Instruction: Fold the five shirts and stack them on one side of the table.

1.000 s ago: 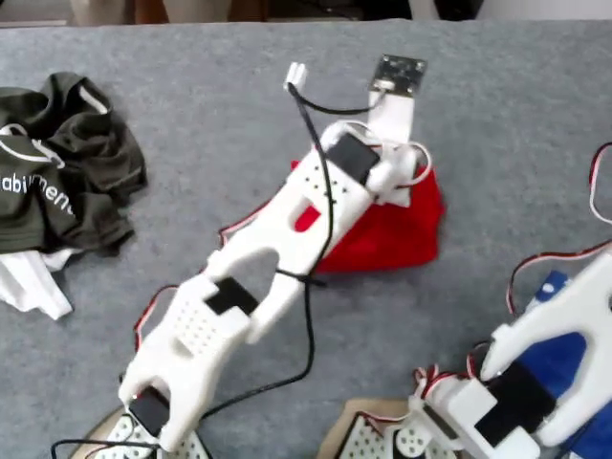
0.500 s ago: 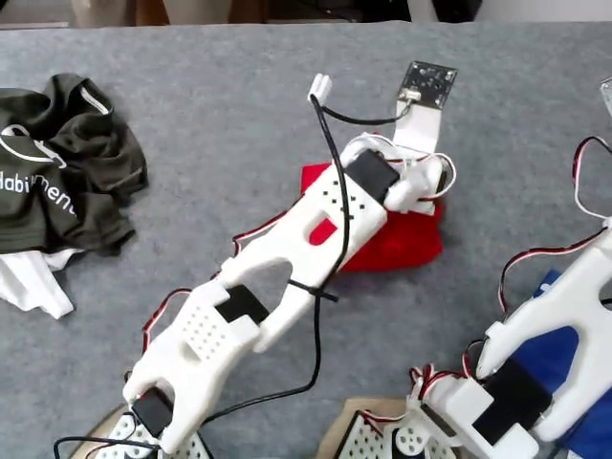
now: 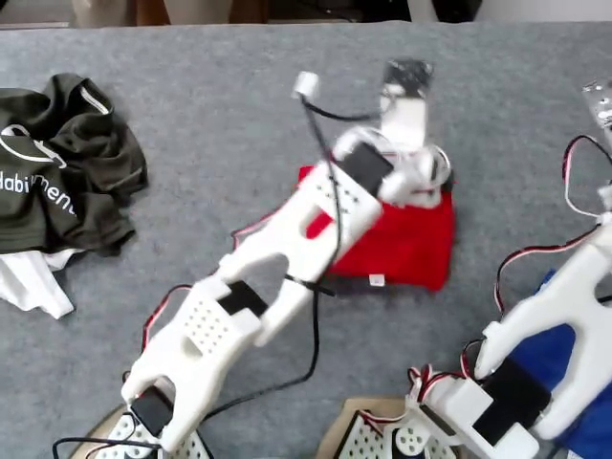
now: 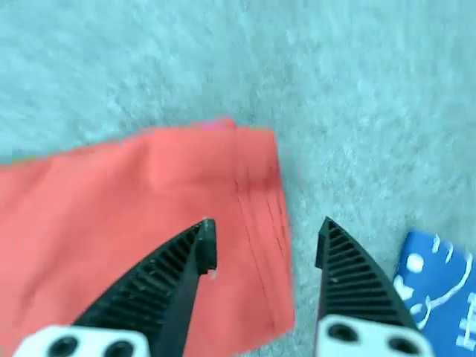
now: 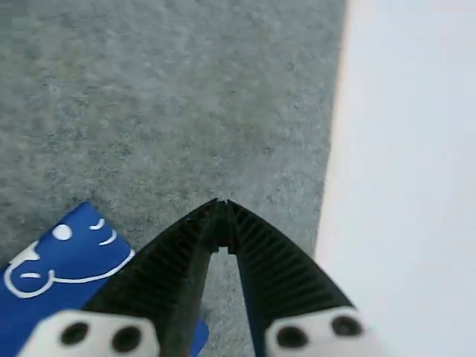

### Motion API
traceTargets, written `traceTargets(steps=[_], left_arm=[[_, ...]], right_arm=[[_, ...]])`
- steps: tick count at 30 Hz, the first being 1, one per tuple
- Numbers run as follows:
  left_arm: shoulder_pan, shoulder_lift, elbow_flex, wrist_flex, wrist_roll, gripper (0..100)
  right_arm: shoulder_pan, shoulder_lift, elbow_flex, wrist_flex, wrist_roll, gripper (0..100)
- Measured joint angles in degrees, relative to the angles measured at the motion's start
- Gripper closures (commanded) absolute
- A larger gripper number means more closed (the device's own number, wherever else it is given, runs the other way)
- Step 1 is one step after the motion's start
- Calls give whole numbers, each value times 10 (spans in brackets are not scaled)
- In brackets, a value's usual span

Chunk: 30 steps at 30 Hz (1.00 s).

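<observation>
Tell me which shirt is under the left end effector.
The red shirt, flat mid-table; the dark green shirt and white shirt lie heaped at one edge, the blue shirt off to the side.

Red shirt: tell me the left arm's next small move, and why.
Probably lower the left gripper and close on the red shirt's hemmed edge. Its jaws stand open above that edge, one finger over the cloth, the other over the table, and the shirt lies flat, not yet on a stack.

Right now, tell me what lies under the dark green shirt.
A white garment pokes out from under the dark green shirt; the rest of it is covered.
</observation>
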<state>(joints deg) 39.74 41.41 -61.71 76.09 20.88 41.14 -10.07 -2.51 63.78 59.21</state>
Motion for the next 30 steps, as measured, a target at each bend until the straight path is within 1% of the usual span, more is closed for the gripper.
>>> traceTargets(steps=[2, 4, 6, 8, 12, 16, 19, 22, 30], left_arm=[[-33, 0, -45, 33, 0, 847], [-77, 0, -74, 68, 0, 894], [-125, 10, -77, 92, 0, 927], [-157, 29, -70, 105, 2, 948], [-172, 62, -57, 111, 2, 970], [-164, 104, -56, 108, 3, 972], [-153, 163, -50, 77, 3, 972], [-146, 222, -54, 61, 3, 972], [-148, 286, -136, 60, 4, 972]], right_arm=[[-25, 0, 0, 15, 0, 990], [-67, 0, 8, 33, -12, 990], [-118, 0, 33, 37, -38, 990], [-170, 0, 68, 33, -62, 990], [-251, 32, 96, -9, -116, 990], [-304, 103, 88, -23, -135, 992], [-325, 178, 50, -25, -136, 992], [-327, 262, 6, -27, -136, 992], [-318, 447, -98, -65, -136, 992]])
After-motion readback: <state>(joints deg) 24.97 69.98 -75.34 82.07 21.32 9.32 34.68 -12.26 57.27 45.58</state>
